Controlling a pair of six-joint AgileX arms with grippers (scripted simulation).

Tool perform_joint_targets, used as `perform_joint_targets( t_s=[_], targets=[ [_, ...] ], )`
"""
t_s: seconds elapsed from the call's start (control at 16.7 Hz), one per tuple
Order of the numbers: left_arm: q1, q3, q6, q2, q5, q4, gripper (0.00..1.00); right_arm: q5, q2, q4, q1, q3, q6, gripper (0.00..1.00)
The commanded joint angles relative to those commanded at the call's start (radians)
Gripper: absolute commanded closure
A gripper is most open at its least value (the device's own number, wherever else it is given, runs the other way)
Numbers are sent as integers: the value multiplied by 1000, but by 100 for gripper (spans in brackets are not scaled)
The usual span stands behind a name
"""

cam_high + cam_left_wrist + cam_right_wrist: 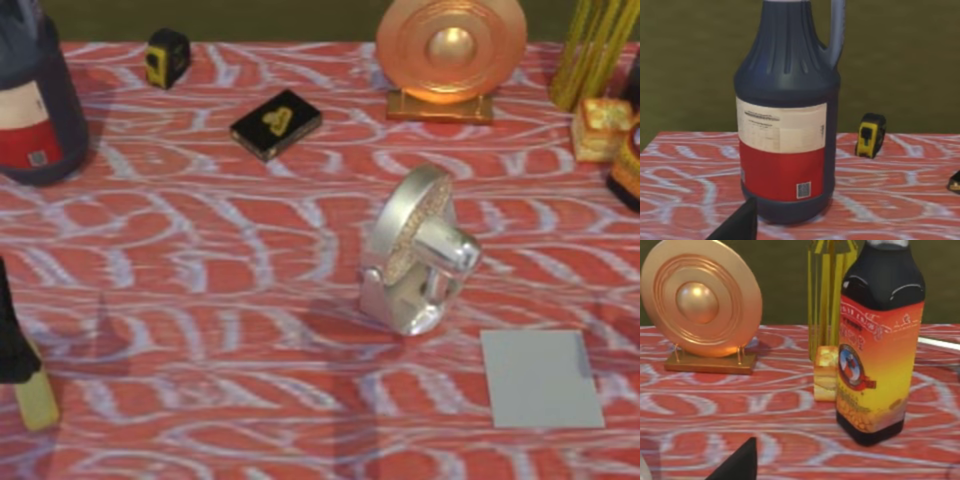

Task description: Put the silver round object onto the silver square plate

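Note:
The silver round object [418, 250] stands on its blocky base in the middle of the table, its knob pointing toward the right front. The silver square plate [540, 378] lies flat near the front right, a short way from it and bare. Neither arm shows in the top view. One dark finger [737, 226] of my left gripper shows in the left wrist view, low beside a dark blue jug [787, 115], with nothing against it. A dark finger [740, 464] of my right gripper shows over bare cloth in the right wrist view, also touching nothing.
A copper disc on a stand [450, 45] is at the back. A black box [276, 123] and a yellow tape measure [167, 57] lie at the back left. A sauce bottle [880, 340], a yellow block [603, 128] and yellow bottles [593, 45] crowd the back right. A dark cream-tipped object [20, 360] sits at the left edge.

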Motion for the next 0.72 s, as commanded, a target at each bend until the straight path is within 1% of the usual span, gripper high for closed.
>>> perform_joint_targets(
  t_s=[0.18, 0.36, 0.54, 0.72],
  targets=[
    [0, 0, 0, 0, 0, 0, 0, 11, 165, -129, 38, 166, 53, 0],
    [0, 0, 0, 0, 0, 0, 0, 23, 363, -277, 83, 395, 140, 0],
    [0, 0, 0, 0, 0, 0, 0, 29, 582, -433, 136, 674, 261, 0],
    [0, 0, 0, 0, 0, 0, 0, 27, 816, -592, 196, 989, 407, 0]
  ],
)
